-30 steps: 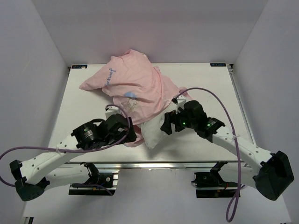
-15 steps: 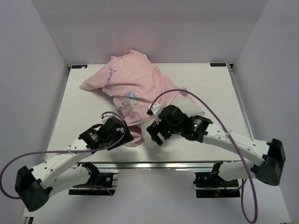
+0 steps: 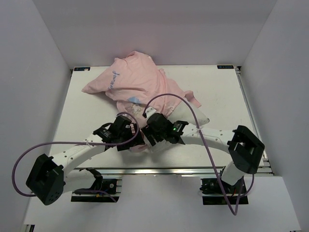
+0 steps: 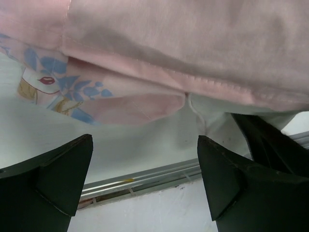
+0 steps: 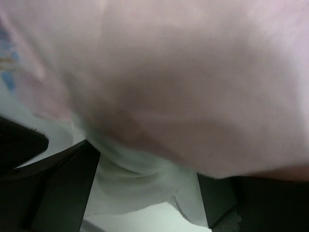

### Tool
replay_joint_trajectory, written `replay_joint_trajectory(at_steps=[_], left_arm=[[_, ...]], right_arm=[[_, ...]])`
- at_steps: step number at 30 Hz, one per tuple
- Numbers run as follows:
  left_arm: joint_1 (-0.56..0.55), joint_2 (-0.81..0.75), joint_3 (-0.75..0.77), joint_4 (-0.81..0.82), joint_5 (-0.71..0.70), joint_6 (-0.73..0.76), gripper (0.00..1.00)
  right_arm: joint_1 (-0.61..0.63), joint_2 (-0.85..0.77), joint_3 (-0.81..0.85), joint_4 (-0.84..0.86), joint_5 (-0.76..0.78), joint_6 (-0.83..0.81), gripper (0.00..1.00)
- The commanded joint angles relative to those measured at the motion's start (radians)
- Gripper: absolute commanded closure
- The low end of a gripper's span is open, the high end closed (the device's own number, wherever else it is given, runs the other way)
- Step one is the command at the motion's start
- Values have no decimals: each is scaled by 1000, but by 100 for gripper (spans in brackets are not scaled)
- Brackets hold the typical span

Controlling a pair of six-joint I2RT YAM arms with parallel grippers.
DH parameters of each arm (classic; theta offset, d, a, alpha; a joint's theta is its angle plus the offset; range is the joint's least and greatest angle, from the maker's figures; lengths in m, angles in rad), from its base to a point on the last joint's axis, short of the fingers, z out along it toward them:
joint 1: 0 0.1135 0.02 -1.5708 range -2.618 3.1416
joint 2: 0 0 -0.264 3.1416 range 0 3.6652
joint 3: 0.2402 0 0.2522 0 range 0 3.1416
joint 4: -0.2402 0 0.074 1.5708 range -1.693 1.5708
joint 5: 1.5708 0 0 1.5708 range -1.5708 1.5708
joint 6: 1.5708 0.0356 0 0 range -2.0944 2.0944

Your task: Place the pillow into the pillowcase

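If you close now, you risk pinching the pillow (image 3: 195,116) together with the hem and dragging it out of the pillowcase (image 3: 140,82), which covers most of it. At the pillowcase's near hem, the left hand (image 3: 129,138) and right hand (image 3: 153,136) are spread wide, gripping nothing.

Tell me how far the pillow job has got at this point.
Done: the pillowcase covers much of the pillow, whose white right and near corners stick out. In hand: the left gripper and right gripper, both open, sit at its near edge. Left: pull the case over the exposed end.
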Motion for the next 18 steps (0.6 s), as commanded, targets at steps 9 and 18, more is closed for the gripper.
replay_joint_trajectory(at_steps=[9,18], left_arm=[[20,106,62,54,-74,70,2],[20,158,95,93,-68,109,2]], right_arm=[[-36,7,62,99,66,70,100],[-91,-111,221,185,-2,50,100]])
